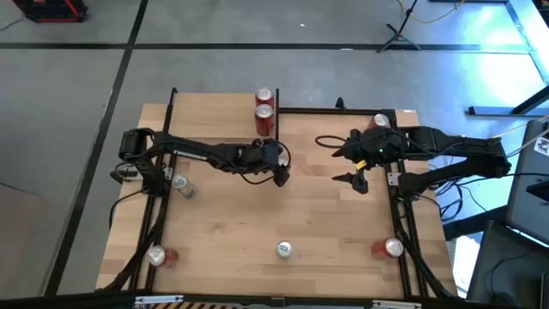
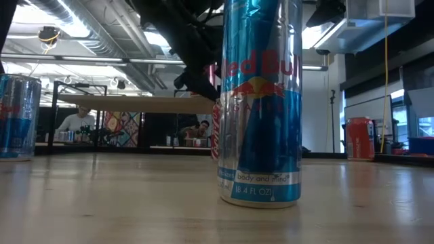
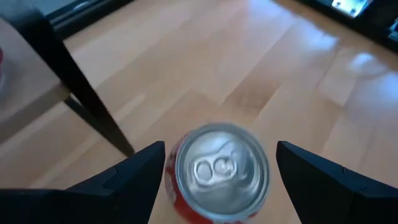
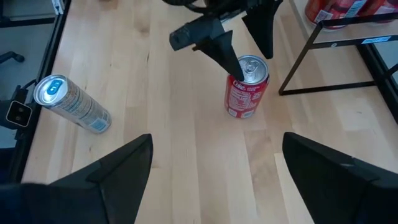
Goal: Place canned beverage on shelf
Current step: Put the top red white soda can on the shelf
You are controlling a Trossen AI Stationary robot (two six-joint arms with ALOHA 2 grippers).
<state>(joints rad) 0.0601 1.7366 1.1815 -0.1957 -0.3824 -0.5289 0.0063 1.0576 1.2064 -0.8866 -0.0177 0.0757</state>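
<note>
Left pincer (image 3: 217,171) hangs wide over the red can (image 3: 221,174); sink squarely, close around its middle, then lift clear of the shelf (image 1: 268,116) post. Right pincer (image 4: 214,180) waits wide

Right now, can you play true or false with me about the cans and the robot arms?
1. The left gripper is open around a red can. True.
2. That red can is lying on its side. False: it stands upright on the table.
3. The shelf already holds red cans. True.
4. The right gripper holds a can. False: it is open and holds nothing.
</note>
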